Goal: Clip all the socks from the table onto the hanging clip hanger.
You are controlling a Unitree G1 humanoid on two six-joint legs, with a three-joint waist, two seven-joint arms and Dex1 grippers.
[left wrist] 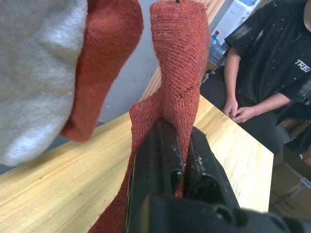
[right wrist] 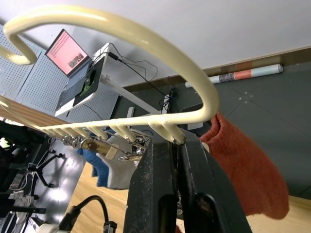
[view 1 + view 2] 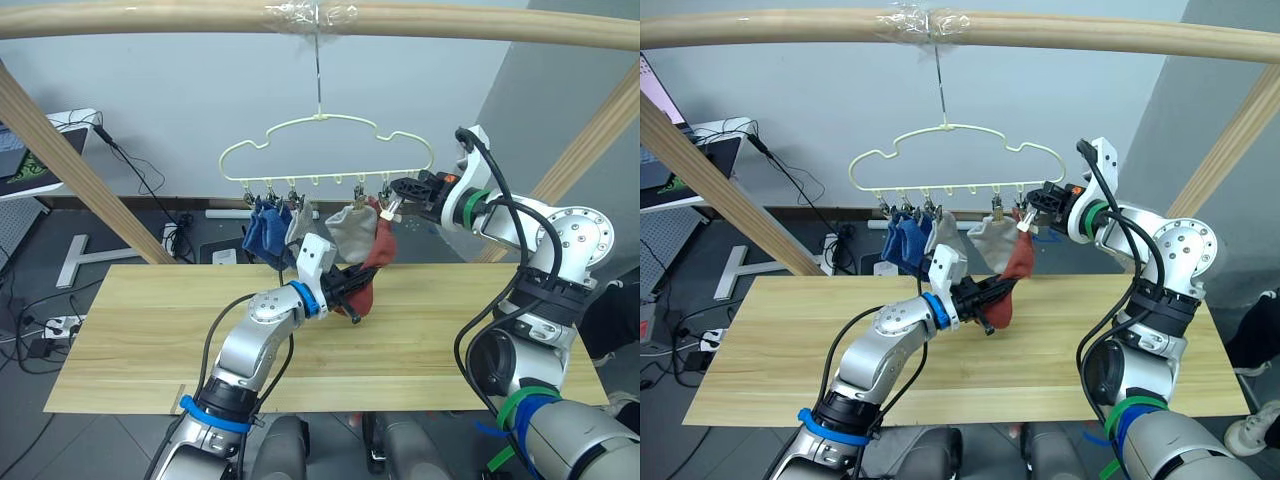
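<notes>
The left gripper (image 3: pixel 352 291) covers part of the rust-red sock (image 3: pixel 378 250) it pinches, but the lower end stays in view. The hanging socks overlap, leaving the blue pair (image 3: pixel 266 230) hard to separate. The person (image 1: pixel 272 73) beyond the table (image 3: pixel 130 350) is cropped above the shoulders.

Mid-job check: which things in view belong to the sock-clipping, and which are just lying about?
Job:
clip hanger
hanging socks
rust-red sock in left gripper
right gripper at end clip
table

Lying about:
pole frame
laptop
seated person
</notes>
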